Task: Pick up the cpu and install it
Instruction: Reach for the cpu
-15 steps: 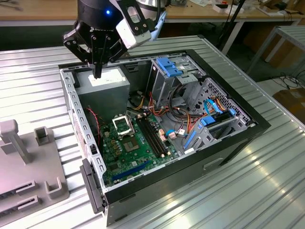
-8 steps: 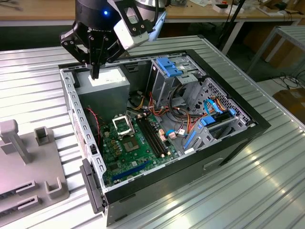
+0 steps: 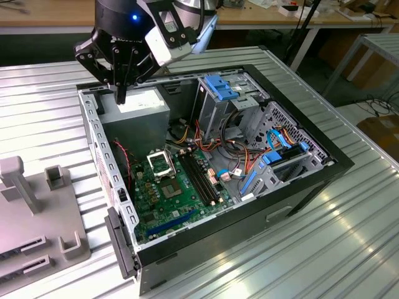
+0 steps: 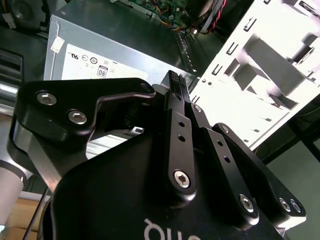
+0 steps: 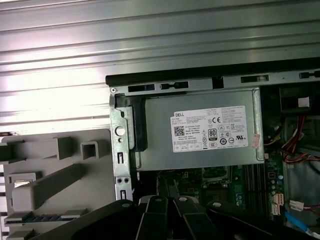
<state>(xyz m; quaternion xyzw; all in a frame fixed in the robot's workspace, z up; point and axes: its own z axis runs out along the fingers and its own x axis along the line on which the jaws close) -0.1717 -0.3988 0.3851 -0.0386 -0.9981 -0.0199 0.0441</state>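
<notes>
A ribbed metal table (image 3: 349,237) fills the scene, with a wooden workbench (image 3: 43,12) behind it. At the exterior view's left, a grey holder block (image 3: 25,205) with upright posts and slots lies on the table just beside an open computer case (image 3: 340,163).

The gripper (image 3: 121,96) hangs over the case's far-left corner, pointing down at the grey power supply (image 3: 140,112) and not touching it. In the second wrist view its two black fingers (image 4: 176,125) are drawn together at the tips, and nothing sits between them. I cannot tell where the cpu is.

Further right and lower in the case lies the green motherboard (image 3: 168,199). The black-and-silver socket frame (image 3: 161,164) sits on it close to the power supply, with red and black wires (image 3: 124,159) running along the case wall beside it. Black memory slots (image 3: 199,177) come next. Then come a metal drive cage with a blue latch (image 3: 218,93), a tangle of coloured cables (image 3: 234,146) and a blue-tabbed bracket (image 3: 280,159).
</notes>
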